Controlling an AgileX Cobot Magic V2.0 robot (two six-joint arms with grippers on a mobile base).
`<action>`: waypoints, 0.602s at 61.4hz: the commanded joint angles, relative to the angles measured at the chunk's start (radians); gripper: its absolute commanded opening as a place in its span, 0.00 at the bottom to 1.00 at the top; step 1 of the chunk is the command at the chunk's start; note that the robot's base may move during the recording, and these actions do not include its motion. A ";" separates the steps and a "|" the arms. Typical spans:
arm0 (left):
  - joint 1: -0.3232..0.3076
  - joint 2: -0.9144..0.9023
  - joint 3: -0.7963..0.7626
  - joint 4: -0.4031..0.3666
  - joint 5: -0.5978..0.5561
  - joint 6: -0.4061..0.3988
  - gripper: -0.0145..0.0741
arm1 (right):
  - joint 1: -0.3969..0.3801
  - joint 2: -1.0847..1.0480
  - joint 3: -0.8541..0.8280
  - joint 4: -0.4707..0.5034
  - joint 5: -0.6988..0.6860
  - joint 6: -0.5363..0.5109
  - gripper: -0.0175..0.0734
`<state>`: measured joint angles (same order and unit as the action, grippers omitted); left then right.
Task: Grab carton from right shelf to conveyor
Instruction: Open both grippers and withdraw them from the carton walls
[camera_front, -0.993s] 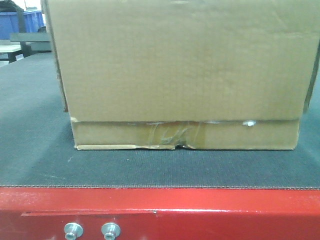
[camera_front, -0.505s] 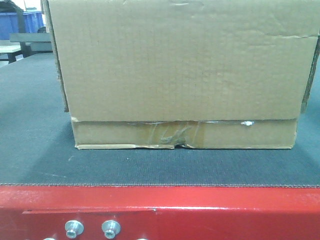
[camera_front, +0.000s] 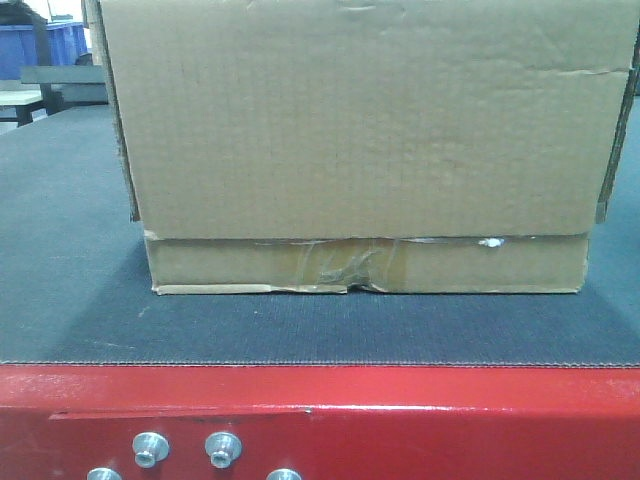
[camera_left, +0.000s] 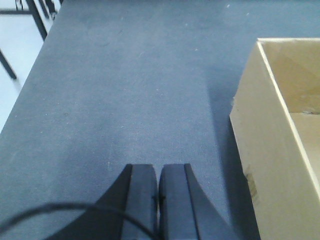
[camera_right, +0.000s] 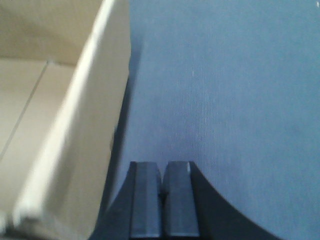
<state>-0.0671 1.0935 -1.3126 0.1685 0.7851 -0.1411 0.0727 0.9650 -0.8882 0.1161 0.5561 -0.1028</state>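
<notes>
The carton (camera_front: 365, 130), a wide brown cardboard box with crinkled tape on its lower seam, rests on the dark woven belt of the conveyor (camera_front: 70, 300). The conveyor's red frame edge (camera_front: 400, 410) runs along the bottom of the front view. My left gripper (camera_left: 159, 170) is shut and empty over the belt, with the carton's open top edge (camera_left: 275, 130) a little to its right. Also shut and empty, my right gripper (camera_right: 162, 167) hangs over the belt with the carton's wall (camera_right: 75, 150) close on its left. Neither gripper touches the carton. The right shelf is out of view.
Blue plastic bins (camera_front: 40, 45) and a grey table (camera_front: 50, 80) stand beyond the belt at the far left. Silver bolts (camera_front: 222, 448) stud the red frame. The belt's left edge and dark legs (camera_left: 30, 20) show in the left wrist view.
The carton sits slightly higher in the front view and more of the red frame and bolts shows below, so the view has shifted a little; the carton stays on the belt.
</notes>
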 joint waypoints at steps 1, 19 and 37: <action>0.004 -0.120 0.173 -0.010 -0.147 0.008 0.18 | -0.005 -0.080 0.081 -0.015 -0.092 -0.003 0.12; 0.004 -0.506 0.667 -0.010 -0.479 0.008 0.18 | -0.005 -0.385 0.317 -0.015 -0.172 -0.003 0.12; 0.004 -0.767 0.823 -0.008 -0.493 0.008 0.18 | -0.005 -0.654 0.393 -0.015 -0.181 -0.003 0.12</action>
<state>-0.0671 0.3782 -0.5100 0.1637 0.3229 -0.1391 0.0727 0.3718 -0.5008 0.1141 0.4068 -0.1046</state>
